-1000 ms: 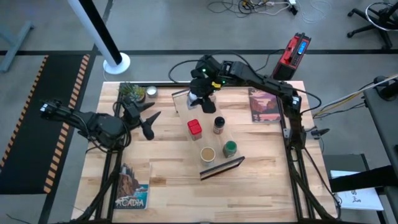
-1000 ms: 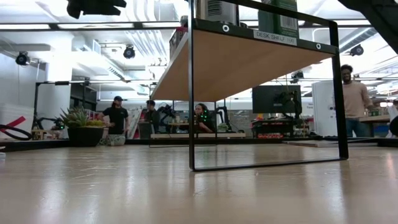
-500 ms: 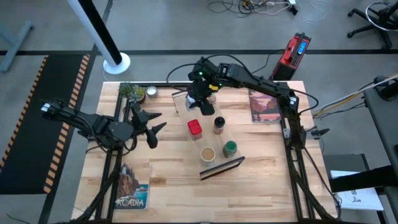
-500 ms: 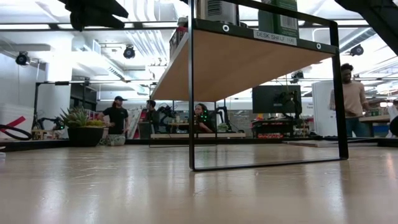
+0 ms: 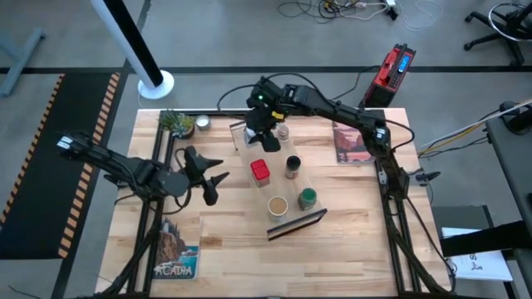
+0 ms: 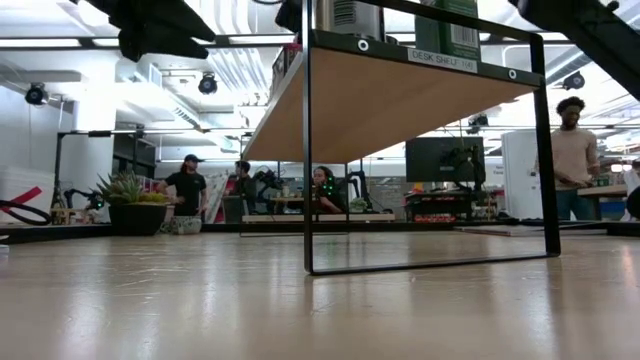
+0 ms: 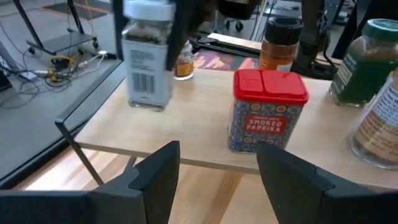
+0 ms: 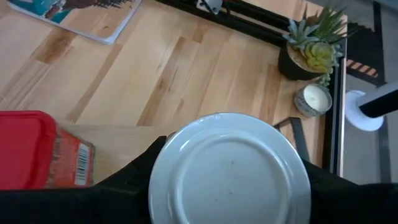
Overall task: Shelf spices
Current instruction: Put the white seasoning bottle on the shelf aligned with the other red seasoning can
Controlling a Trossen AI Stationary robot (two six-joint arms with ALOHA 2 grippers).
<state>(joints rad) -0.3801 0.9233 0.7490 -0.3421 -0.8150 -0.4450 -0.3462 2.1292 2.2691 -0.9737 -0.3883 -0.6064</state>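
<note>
Under right gripper (image 8: 229, 186), white-capped jar (image 8: 229, 168) body hidden.

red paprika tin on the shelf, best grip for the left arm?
Take the red paprika tin across its flat side walls, below the lid, approaching level from the shelf's open front edge. It stands upright and square-sided, and the left end effector already faces it, open.

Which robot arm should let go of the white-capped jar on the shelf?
The right one. The right gripper is already closed around the white-capped jar over the shelf. The left gripper is open, off beside the shelf, holding nothing.
</note>
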